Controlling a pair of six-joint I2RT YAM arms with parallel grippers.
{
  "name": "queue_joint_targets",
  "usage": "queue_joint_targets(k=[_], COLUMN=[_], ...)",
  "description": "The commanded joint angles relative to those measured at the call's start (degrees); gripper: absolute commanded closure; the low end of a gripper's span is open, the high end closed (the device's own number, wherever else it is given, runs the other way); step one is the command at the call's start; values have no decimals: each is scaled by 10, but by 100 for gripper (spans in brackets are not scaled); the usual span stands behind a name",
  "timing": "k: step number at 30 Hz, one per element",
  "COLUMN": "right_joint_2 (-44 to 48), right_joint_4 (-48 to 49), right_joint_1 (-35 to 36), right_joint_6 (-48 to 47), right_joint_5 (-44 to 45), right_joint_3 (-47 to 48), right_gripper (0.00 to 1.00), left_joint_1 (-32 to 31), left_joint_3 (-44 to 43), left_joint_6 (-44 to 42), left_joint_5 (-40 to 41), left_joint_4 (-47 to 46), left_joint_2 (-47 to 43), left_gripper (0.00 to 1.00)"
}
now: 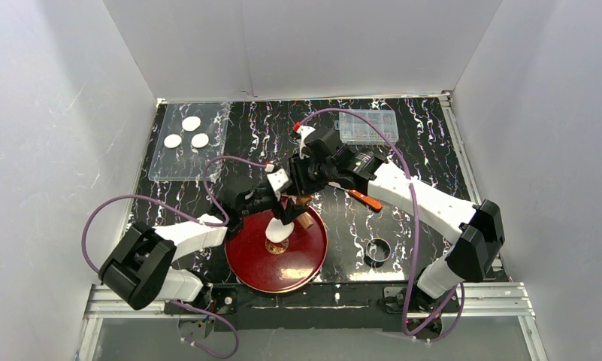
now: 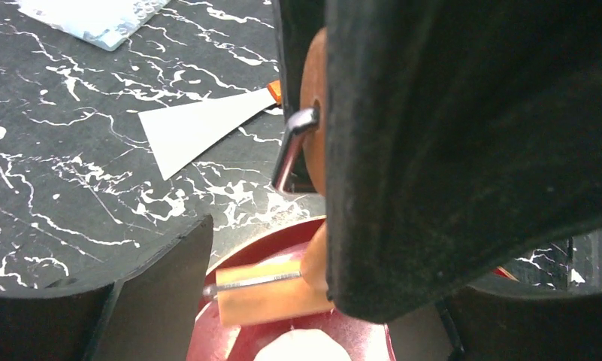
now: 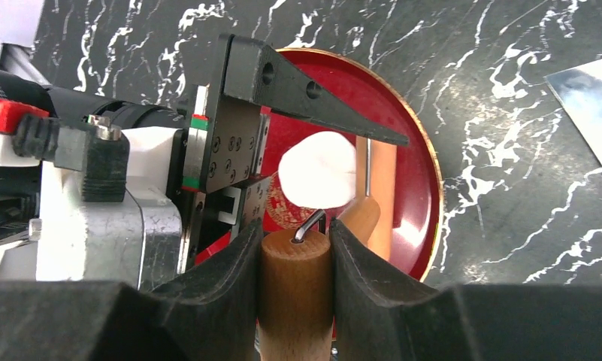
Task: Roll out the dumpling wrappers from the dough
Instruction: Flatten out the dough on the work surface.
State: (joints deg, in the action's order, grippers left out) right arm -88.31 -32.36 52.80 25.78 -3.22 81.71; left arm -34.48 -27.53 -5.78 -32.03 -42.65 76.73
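While right end effector [image 3: 296, 248] clamps wooden handle [image 3: 296, 301], left end effector [image 1: 273, 209] gapes near soft dough [image 3: 318, 169]

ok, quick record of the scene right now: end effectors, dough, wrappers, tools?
left end effector: open, holding nothing, low over the red plate by the dough
right end effector: shut on the handle of the wooden roller
dough: one white piece on the red plate, edge uneven
wrappers: three round discs on the clear tray, far left
idle items: scraper and metal ring right of the plate; clear box at the far edge
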Motion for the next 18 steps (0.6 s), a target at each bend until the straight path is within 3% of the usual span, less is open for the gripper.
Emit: queue_joint_targets(k=[1, 5, 7, 11, 13, 14, 18], right_joint_2=[19, 19, 17, 14, 15, 16, 22], right_joint_4=[63, 69, 67, 72, 74, 74, 78], right_joint_1=[15, 15, 14, 9, 8, 8, -1], right_joint_6=[17, 25, 25, 28, 28, 28, 33], right_joint_5=[-53, -63, -66, -79, -81, -81, -79], right_joint_3=[20, 20, 27, 34, 33, 31, 5], right_gripper=[99, 99, 99, 99, 99, 99, 99], left_joint_1=[-7, -7, -7, -8, -8, -8, -8], left_joint_3=[17, 15, 4, -18, -23, -23, -25], left_joint_6=[14, 8, 19, 26, 27, 30, 52], left_joint_5=[37, 31, 20, 13, 14, 15, 17], left_joint_4=[-51, -55, -63, -41, -34, -36, -38], left_joint_2=[-41, -26, -11, 6, 10, 9, 5], left_gripper=[25, 26, 35, 66, 93, 100, 100])
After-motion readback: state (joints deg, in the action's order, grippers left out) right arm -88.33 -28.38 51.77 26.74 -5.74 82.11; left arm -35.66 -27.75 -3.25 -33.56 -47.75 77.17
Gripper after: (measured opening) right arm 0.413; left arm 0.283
